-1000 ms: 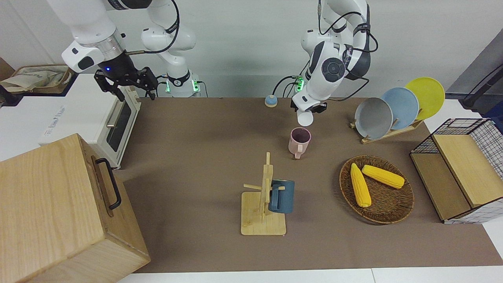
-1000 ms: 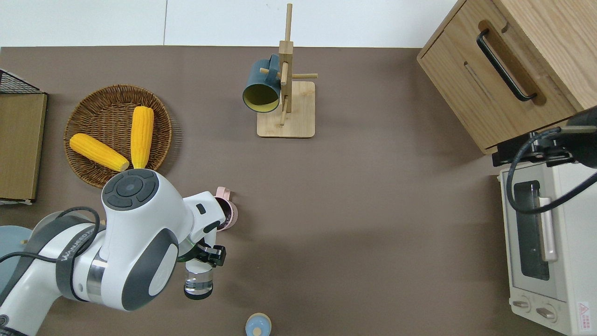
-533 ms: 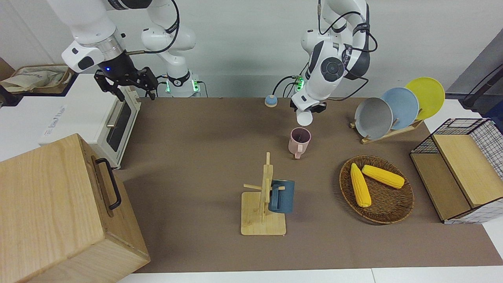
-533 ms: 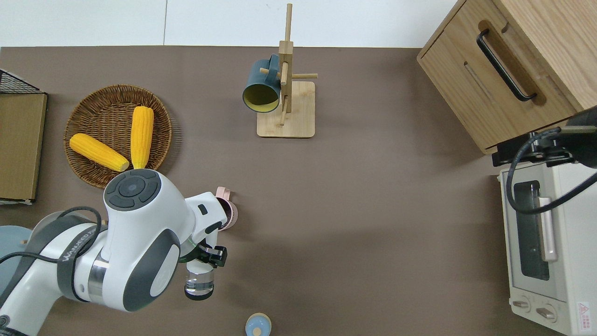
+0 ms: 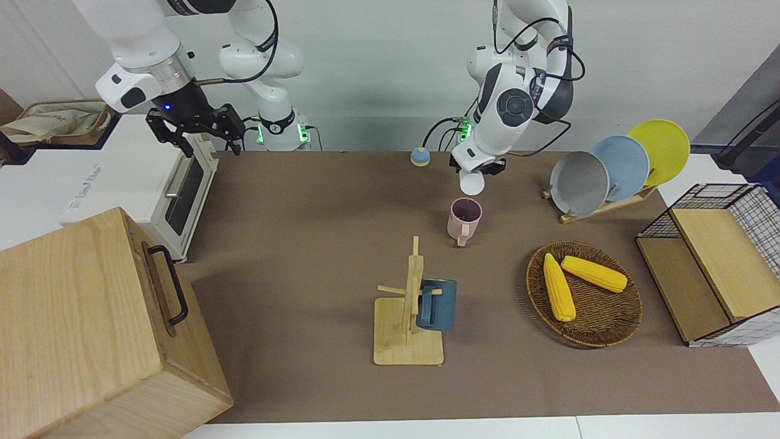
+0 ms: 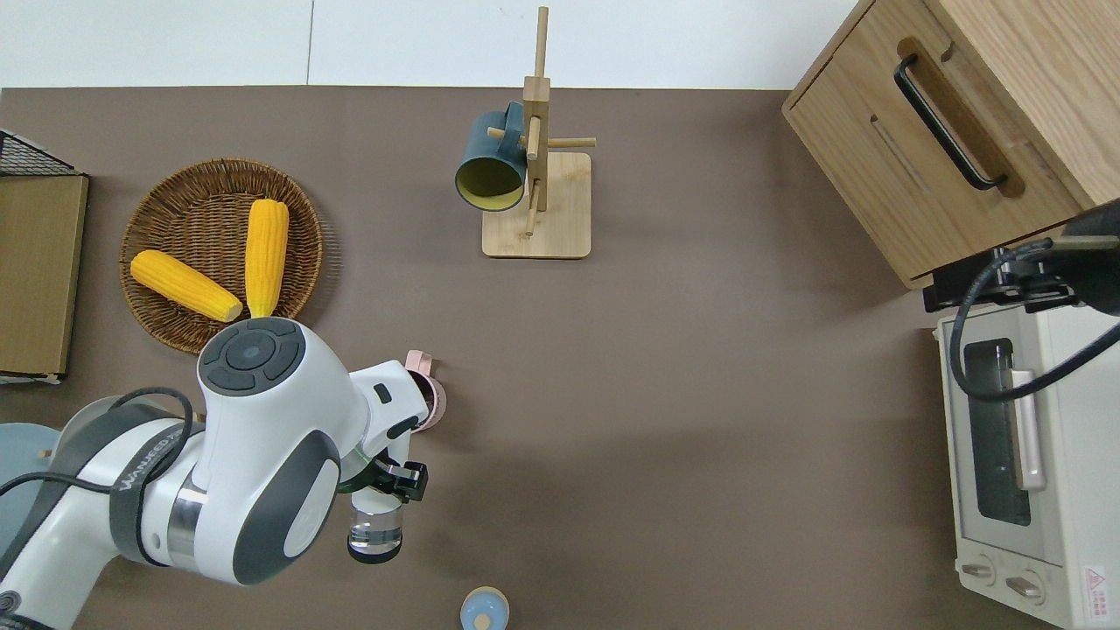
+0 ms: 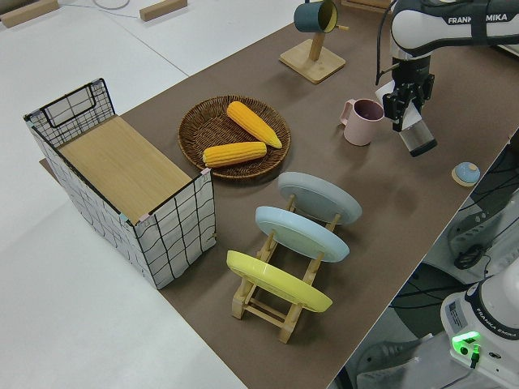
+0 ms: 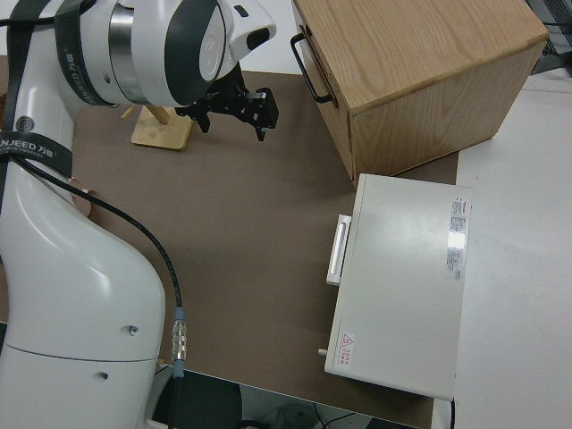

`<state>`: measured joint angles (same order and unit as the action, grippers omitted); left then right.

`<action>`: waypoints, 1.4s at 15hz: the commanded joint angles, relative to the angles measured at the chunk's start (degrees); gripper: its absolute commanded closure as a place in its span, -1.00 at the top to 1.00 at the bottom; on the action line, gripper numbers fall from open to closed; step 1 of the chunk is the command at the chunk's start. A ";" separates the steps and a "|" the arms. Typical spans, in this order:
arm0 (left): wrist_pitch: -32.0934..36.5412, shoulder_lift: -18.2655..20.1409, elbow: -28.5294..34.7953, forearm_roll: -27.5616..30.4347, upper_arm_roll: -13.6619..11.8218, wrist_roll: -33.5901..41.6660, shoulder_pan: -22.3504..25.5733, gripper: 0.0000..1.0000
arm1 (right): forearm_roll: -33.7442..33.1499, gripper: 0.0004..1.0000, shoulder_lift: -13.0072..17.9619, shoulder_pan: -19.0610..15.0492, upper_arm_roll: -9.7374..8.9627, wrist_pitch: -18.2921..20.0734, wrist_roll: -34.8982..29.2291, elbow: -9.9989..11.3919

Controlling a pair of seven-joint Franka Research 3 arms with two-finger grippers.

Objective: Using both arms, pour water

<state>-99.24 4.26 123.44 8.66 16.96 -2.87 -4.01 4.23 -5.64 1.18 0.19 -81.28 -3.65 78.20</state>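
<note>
My left gripper point(image 6: 389, 479) is shut on a clear glass container point(image 6: 374, 528) and holds it tilted in the air, over the table just nearer to the robots than the pink mug point(image 6: 430, 401). The front view shows the left gripper point(image 5: 481, 166), the container point(image 5: 472, 182) and the upright pink mug point(image 5: 464, 219) on the brown mat. The left side view shows the left gripper point(image 7: 408, 104), the container point(image 7: 415, 136) and the mug point(image 7: 362, 121). My right arm is parked, its gripper point(image 5: 196, 130) open and empty.
A small blue knob point(image 6: 484, 610) lies near the robots. A wooden mug stand point(image 5: 407, 332) holds a dark blue mug point(image 5: 437, 304). A wicker basket point(image 5: 609, 332) holds two corn cobs. A plate rack point(image 5: 600, 209), wire crate point(image 5: 752, 201), toaster oven point(image 5: 173, 195) and wooden box point(image 5: 91, 329) line the table's ends.
The left arm has shifted very slightly with the container still in its grip. The right arm has not moved.
</note>
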 commanded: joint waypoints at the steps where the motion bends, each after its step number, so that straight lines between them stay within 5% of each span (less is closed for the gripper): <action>1: 2.03 0.39 -1.45 -0.66 -0.35 -0.74 -0.56 -0.94 | 1.13 0.99 0.98 -0.30 -0.02 -0.11 1.19 1.34; 11: 1.59 1.45 -0.48 -0.58 -0.35 -0.30 -0.56 -0.95 | 1.13 0.99 0.98 -0.30 -0.02 -0.11 1.19 1.34; 21: -13.68 14.18 13.83 3.20 -0.88 1.72 -0.48 -0.95 | 1.13 0.99 0.98 -0.30 -0.02 -0.11 1.19 1.34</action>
<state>-107.83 11.94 131.22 10.14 16.68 -2.25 -4.03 4.24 -5.64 1.18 0.19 -81.28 -3.65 78.20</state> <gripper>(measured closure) 0.361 0.004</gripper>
